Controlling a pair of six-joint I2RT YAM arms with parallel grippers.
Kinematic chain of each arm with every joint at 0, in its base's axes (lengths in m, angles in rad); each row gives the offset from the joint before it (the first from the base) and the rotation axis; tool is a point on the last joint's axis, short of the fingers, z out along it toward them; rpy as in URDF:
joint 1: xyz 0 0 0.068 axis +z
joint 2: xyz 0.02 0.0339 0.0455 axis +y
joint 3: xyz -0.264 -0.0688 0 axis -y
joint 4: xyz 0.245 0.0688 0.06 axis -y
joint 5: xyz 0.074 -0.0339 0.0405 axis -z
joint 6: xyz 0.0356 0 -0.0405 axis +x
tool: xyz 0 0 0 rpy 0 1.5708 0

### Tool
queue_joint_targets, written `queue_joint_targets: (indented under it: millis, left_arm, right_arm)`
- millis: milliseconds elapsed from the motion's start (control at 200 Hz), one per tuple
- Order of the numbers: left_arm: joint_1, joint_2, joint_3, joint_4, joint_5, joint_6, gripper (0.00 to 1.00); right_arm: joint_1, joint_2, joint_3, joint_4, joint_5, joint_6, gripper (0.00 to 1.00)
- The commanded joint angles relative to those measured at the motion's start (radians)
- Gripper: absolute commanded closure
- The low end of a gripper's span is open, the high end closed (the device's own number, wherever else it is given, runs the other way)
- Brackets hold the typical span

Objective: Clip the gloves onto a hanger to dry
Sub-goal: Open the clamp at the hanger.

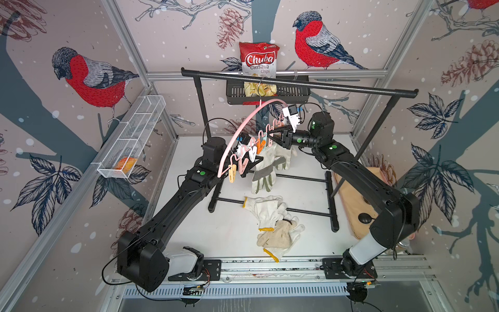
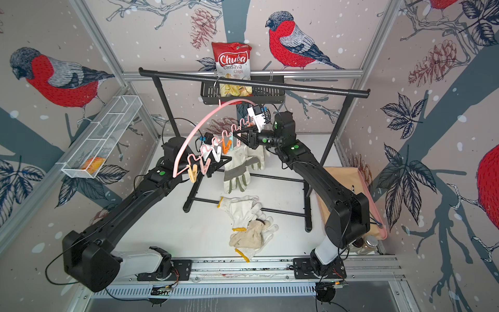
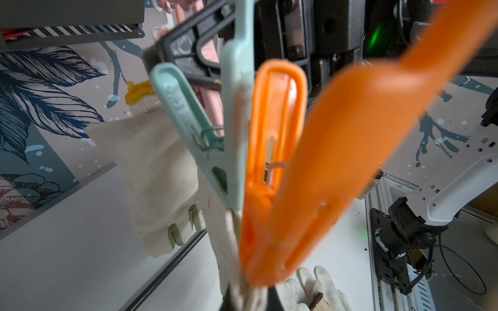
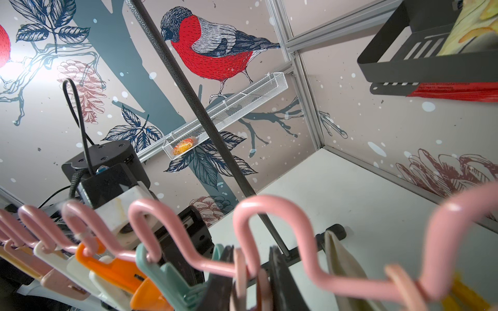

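The left arm [image 1: 172,208] and right arm [image 1: 361,175] wear matte black, angular shells with small screw holes along the links. Each has 1 pale grey-white link [image 1: 181,260] by its base, bolted to a black base plate [image 1: 213,270] with thin red wires. Round green dots [image 1: 201,173] mark the joints. Black cables [image 1: 108,272] loop loose. White wrist camera housings [image 1: 291,116] carry blue plugs. The left end effector [image 1: 255,162] and right end effector [image 1: 270,134] have black triangular, cut-out fingers.

I see bright, soft light everywhere. Up close, the orange peg [image 3: 350,134] and pink hanger [image 4: 265,202] look blurry.
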Motion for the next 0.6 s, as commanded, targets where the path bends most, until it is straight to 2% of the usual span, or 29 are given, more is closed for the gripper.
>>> queue_joint_targets:
  millis: [0, 70, 135, 180, 335, 590]
  left_arm:
    - [0.004, 0.005, 0.017, 0.019, 0.049, 0.094, 1.0]
    - [0.006, 0.012, 0.026, -0.02, 0.053, 0.167, 1.0]
    - [0.014, 0.022, 0.035, -0.074, 0.141, 0.303, 1.0]
    - [0.016, 0.024, 0.035, -0.091, 0.145, 0.36, 1.0]
    - [0.047, 0.047, 0.028, -0.058, 0.145, 0.392, 1.0]
    - [0.076, 0.101, 0.046, 0.008, 0.244, 0.404, 1.0]
  right_arm:
    - [0.001, -0.007, 0.0, 0.047, -0.024, -0.004, 0.82]
    - [-0.001, -0.007, 0.001, 0.047, -0.025, -0.005, 0.82]
    - [-0.003, -0.008, 0.0, 0.046, -0.027, -0.004, 0.82]
    - [-0.002, -0.009, 0.0, 0.046, -0.026, -0.005, 0.82]
    - [-0.003, -0.01, -0.01, 0.054, -0.032, -0.002, 0.82]
    - [-0.003, -0.013, -0.014, 0.056, -0.037, 0.001, 0.82]
